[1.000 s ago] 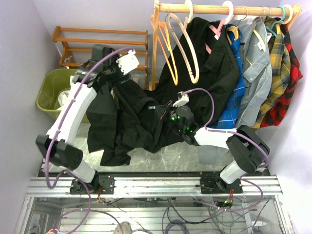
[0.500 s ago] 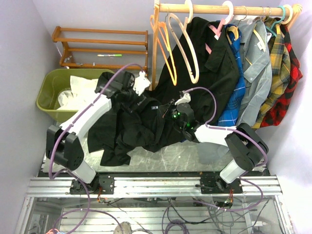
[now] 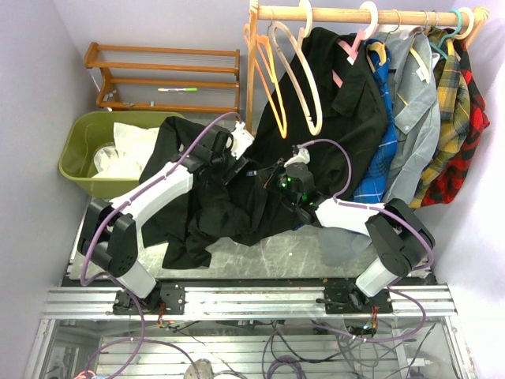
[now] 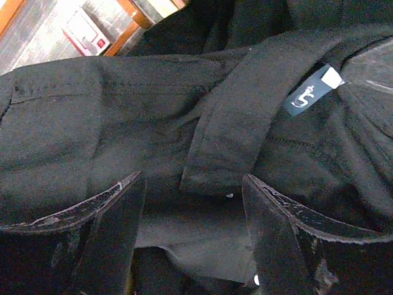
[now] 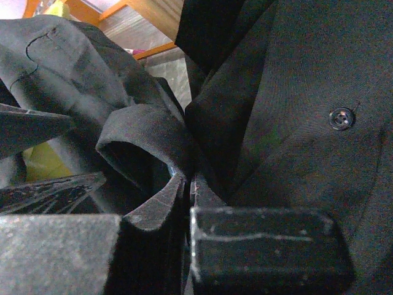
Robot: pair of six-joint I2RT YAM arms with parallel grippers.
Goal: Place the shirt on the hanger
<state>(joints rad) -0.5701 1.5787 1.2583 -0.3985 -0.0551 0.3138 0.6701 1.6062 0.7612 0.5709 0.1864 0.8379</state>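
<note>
Along the near edge of the table [image 3: 276,254], between the two arms, the shirt [image 3: 229,209] lies in a soft black heap. Its sleeves and tails slump over the pale marbled top, so I judge the job barely started: no part of the cloth is on the hanger, and the collar is not yet opened out to take it. Close over the heap, the right gripper [image 5: 186,181] has its fingers pressed almost together on a rolled fold of the fabric. It pinches the fold beside a panel of smooth, tightly woven cloth that carries a small round button [image 5: 341,118]. A little farther in, the left gripper [image 4: 190,181] hangs with its scuffed fingers spread wide, holding nothing. It is poised just above a flat stitched band, probably the collar, near a dark label [image 4: 310,93] with pale lettering. Beyond them the heap rises against another black garment hanging there, and I cannot tell where one ends and the other begins. Farther back, the hanger [image 3: 316,106] dangles bare from the wooden rail [image 3: 347,14], a thick, rounded cream loop of smooth plastic just beside thinner orange hangers [image 3: 280,118]. What's left is nearly everything: bringing collar and hanger together and seating both shoulders.
</note>
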